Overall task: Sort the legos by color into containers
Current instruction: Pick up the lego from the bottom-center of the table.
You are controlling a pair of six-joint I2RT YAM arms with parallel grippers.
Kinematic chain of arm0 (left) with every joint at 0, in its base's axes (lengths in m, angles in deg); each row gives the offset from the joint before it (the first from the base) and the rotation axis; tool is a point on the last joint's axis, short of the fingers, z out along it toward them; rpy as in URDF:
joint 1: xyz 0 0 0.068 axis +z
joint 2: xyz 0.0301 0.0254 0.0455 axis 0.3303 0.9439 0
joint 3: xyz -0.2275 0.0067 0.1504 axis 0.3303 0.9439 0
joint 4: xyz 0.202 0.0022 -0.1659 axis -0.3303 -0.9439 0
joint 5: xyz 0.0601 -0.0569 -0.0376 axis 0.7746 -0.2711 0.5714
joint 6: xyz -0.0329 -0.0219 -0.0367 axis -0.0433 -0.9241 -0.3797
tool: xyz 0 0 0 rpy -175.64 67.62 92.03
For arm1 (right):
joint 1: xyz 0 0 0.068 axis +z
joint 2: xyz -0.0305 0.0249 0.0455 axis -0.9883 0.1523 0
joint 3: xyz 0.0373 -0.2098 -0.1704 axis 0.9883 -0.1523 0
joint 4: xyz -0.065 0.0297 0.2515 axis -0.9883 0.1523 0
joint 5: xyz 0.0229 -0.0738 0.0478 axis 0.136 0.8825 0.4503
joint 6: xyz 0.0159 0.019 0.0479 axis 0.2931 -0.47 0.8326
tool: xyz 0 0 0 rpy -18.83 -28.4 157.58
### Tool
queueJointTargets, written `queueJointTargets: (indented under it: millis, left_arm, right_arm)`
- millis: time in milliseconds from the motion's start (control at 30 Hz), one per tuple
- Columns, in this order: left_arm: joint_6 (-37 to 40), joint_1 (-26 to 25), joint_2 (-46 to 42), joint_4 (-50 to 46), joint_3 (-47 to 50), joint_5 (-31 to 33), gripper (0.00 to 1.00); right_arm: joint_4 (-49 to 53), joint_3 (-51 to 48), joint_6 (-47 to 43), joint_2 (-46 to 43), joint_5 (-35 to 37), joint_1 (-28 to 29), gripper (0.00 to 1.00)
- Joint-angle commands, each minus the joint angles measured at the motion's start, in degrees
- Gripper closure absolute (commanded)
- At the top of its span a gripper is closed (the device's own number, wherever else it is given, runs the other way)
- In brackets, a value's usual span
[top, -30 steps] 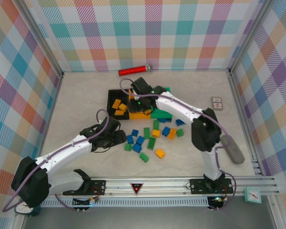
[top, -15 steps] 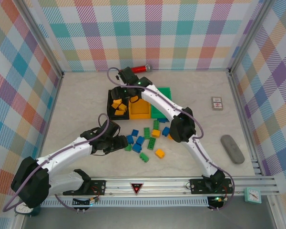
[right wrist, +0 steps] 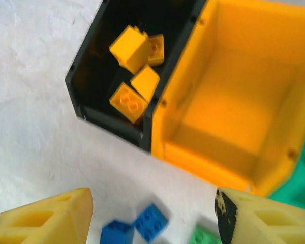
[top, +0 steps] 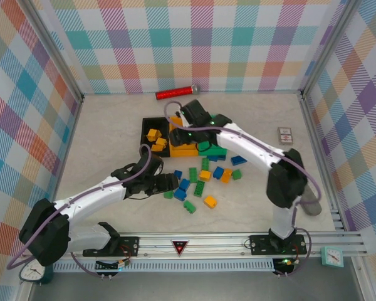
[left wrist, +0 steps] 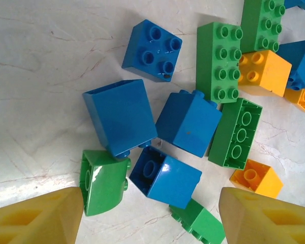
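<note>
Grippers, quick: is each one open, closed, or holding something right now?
Left gripper: open, empty, over the loose blue legos.
Right gripper: open, empty, by the black bin and yellow-orange bin.

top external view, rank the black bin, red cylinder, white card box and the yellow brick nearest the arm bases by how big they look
1. black bin
2. red cylinder, long but thin
3. white card box
4. yellow brick, clearly smaller than the box
</note>
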Motion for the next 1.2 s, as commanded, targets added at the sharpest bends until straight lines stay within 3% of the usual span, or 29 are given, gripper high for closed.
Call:
queueJointTargets:
  millis: [0,200,533,967,1167]
  left_arm:
    - [-1.1,-0.7,0.9,0.1,-1.1,3.3,0.30]
    - [-4.3,-0.8,1.9,2.5,-0.1,6.4,0.31]
    - [-5.1,-0.8,4.7,4.6,-1.8,8.4,0.31]
    - [-7.1,-0.7,4.4,1.0,-2.0,10.8,0.32]
    - [-8.2,-0.7,2.0,0.9,-0.1,12.1,0.32]
  right_arm:
    - [-2.6,-10.9,2.1,-6.3,1.1,0.1,0.35]
    - [-0.4,-29.3,4.6,-20.3,2.9,0.5,0.35]
    - [4.5,-45.9,4.0,-34.0,0.4,4.2,0.35]
    - [-2.0,-44.6,3.9,-18.9,-0.7,9.8,0.39]
    - [-2.7,-44.0,5.1,-16.5,0.5,11.6,0.67]
